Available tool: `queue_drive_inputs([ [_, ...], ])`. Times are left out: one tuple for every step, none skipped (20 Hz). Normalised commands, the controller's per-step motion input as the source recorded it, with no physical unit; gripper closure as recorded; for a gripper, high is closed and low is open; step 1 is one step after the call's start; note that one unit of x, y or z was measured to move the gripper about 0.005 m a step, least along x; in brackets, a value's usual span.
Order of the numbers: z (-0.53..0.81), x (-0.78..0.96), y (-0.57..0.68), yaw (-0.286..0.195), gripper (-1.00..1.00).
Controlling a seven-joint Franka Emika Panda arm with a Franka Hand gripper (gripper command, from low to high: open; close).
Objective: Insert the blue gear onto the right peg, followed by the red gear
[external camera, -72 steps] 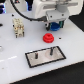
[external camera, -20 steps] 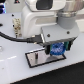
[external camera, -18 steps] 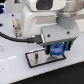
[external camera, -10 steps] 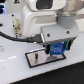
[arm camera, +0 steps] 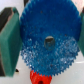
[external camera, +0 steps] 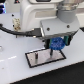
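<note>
My gripper is shut on the blue gear, holding it over the exterior view's right end of the grey black-rimmed plate. A thin dark post, the right peg, stands just under the gear's lower edge. The shorter post stands further to the exterior view's left. In the wrist view the blue gear fills the frame, its hub hole in the middle, clamped between the green finger pads. Part of the red gear shows past the blue gear's rim. The exterior view does not show the red gear.
The white table carries the plate. The arm's white body and dark cables fill the upper part of the exterior view.
Since 3.6 s ago the gripper has come down over the plate with the blue gear in it, and now hides the red gear. Over the last second it has risen a little.
</note>
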Motion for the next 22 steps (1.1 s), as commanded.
queue_drive_inputs([
  [-0.08, 0.23, -0.13, 0.0, 1.0],
  [-0.11, 0.21, -0.13, 0.0, 1.0],
  [-0.07, 0.22, -0.16, 0.0, 1.0],
  [-0.04, 0.21, -0.18, 0.0, 1.0],
  [-0.03, 0.2, -0.1, 0.0, 1.0],
  [-0.08, 0.17, -0.09, 0.0, 1.0],
  [-0.1, 0.2, -0.1, 0.0, 1.0],
  [-0.06, 0.24, -0.11, 0.0, 1.0],
  [-0.08, 0.17, -0.12, 0.0, 1.0],
  [-0.15, 0.21, -0.1, 0.0, 1.0],
  [-0.12, 0.15, -0.16, 0.0, 1.0],
  [0.01, 0.12, -0.17, 0.0, 1.0],
  [0.06, 0.21, -0.02, 0.0, 1.0],
  [0.1, 0.21, -0.25, 0.0, 1.0],
  [0.01, 0.09, -0.04, 0.0, 1.0],
  [0.0, 0.0, -0.01, 0.0, 1.0],
  [0.0, 0.05, -0.01, 0.0, 1.0],
  [0.15, 0.14, 0.0, 0.0, 1.0],
  [0.23, 0.27, -0.07, 0.0, 1.0],
  [0.32, 0.31, -0.12, 0.0, 1.0],
  [0.37, 0.33, -0.08, 0.0, 1.0],
  [0.43, 0.37, -0.03, 0.0, 1.0],
])
